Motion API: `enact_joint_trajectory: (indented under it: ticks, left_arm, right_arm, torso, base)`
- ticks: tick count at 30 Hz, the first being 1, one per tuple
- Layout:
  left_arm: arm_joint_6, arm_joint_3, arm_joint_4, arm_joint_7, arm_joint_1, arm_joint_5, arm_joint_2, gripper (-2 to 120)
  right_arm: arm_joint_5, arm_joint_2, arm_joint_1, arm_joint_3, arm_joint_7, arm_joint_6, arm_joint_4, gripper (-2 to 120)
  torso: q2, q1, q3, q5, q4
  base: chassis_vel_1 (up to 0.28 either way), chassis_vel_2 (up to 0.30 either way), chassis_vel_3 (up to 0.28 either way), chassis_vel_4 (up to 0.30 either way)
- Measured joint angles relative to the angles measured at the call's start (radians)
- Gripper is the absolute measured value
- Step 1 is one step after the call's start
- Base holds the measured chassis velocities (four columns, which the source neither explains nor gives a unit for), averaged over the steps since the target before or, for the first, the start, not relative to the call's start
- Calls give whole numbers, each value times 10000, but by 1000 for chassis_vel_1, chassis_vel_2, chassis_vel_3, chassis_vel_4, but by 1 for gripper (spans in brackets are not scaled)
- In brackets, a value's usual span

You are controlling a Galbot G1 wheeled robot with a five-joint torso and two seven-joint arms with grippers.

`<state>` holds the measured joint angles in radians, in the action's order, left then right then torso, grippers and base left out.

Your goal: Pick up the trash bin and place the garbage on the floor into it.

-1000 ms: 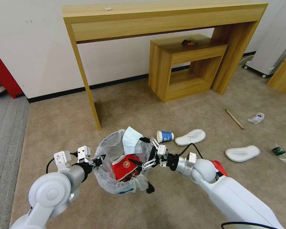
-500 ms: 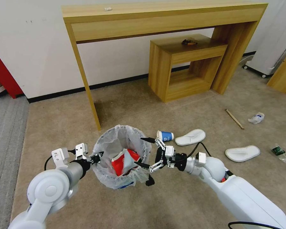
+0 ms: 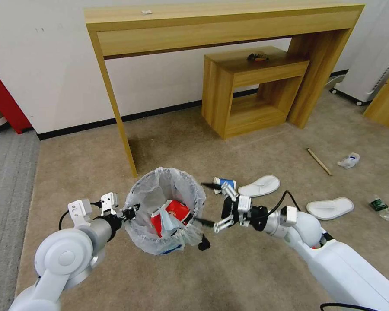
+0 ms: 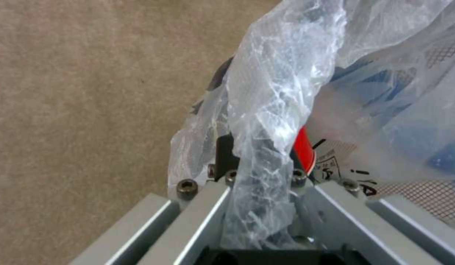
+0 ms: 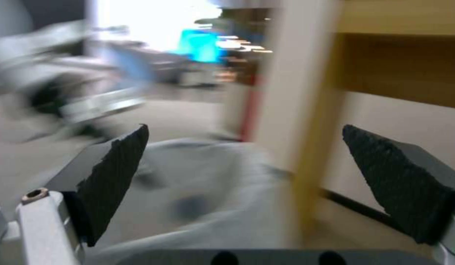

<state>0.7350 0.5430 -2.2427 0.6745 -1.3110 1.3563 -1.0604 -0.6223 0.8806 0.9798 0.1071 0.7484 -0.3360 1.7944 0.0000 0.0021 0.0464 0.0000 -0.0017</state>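
**Bin held at rim, right pincer empty beside it**

The small round dark trash bin with crinkly translucent white liner [image 3: 165, 211] hangs just above the beige-tan short-pile carpet floor [image 3: 246, 276], in front of the robot. The left pincer [image 3: 132, 212] is clamped on the bin's near-left rim, liner film bunched between its jaws [image 4: 256, 162]. The right pincer [image 3: 207, 204] sits just beside the bin's right rim, jaws spread wide, holding nothing.

Inside the bin: red paper cup [image 3: 175, 211], pale blue mask [image 3: 166, 220]. On the floor, to the right: blue paper cup [image 3: 225, 183], two white slippers [image 3: 259, 185], wooden stick [image 3: 319, 161].

Handling judgement: the bin looks light; the liner is slippery and soft, so the grip should pinch the stiff rim. The blue cup crushes easily; take it across its wall.
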Motion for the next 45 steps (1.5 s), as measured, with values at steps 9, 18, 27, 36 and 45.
enact_joint_trajectory:
  ticks: [9,18,27,36,45]
  left_arm:
    - [1,309,-139,818,-197,379,30,0]
    - [3,656,-327,1582,-405,416,-93,0]
    - [-18,850,-223,1090,-706,-29,119,0]
    - [-162,792,-101,893,-736,-120,116,0]
    - [-189,766,-36,877,-672,-185,102,0]
  right_arm:
    - [-314,263,418,1541,-6291,1100,735,100]
    - [313,641,1266,3478,-8239,1219,714,100]
    - [471,778,2036,4656,-7835,1002,783,100]
    - [687,854,2335,4684,-7534,800,810,100]
    - [717,848,2288,4599,-7427,670,652,100]
  torso:
    - [0,0,0,-2,0]
    - [0,0,0,-1,-1]
    - [0,0,0,0,0]
    - [0,0,0,0,1]
    - [0,0,0,0,1]
  base:
    - [0,0,0,0]
    - [0,0,0,0]
    - [0,0,0,0]
    - [0,0,0,0]
    - [-20,-21,-27,-17]
